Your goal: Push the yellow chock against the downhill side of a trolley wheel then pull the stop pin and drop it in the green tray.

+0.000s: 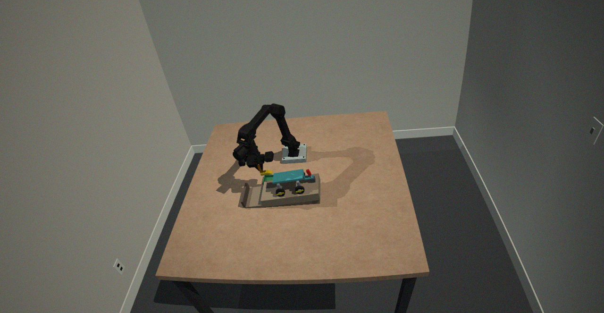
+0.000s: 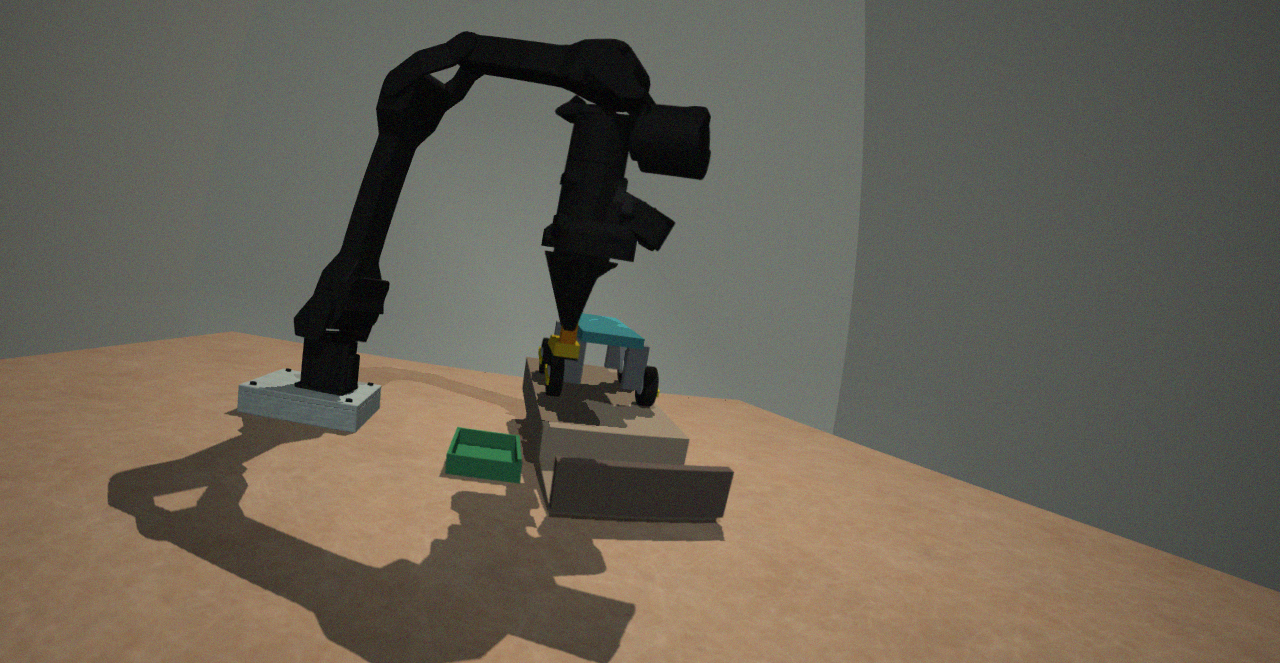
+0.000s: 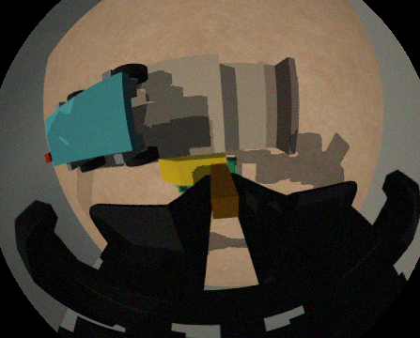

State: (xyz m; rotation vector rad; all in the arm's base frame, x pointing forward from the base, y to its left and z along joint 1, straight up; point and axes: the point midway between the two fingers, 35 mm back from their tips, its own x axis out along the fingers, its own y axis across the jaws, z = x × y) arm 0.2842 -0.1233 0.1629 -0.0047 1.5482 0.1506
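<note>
My gripper point(image 1: 260, 168) point(image 2: 567, 328) point(image 3: 220, 179) is shut on the orange handle point(image 2: 567, 335) point(image 3: 223, 194) of the yellow chock point(image 1: 266, 172) point(image 2: 563, 347) point(image 3: 181, 169). It holds the chock in the air at the back edge of the ramp point(image 1: 291, 199) point(image 2: 613, 440) point(image 3: 235, 107), close beside the trolley's downhill end. The trolley point(image 1: 288, 176) point(image 2: 608, 329) point(image 3: 91, 122) has a teal deck and black wheels and stands on the ramp. The red-headed stop pin point(image 1: 308, 171) point(image 3: 48, 158) sits at its uphill end. The green tray point(image 1: 264, 179) point(image 2: 484, 455) point(image 3: 232, 161) lies on the table beside the ramp, partly hidden under the chock.
A dark upright end wall point(image 1: 245, 195) point(image 2: 640, 489) point(image 3: 287, 105) closes the ramp's low end. The arm's grey base plate point(image 1: 294, 155) point(image 2: 308, 401) stands behind the ramp and the tray. The brown table point(image 1: 295, 243) carries everything.
</note>
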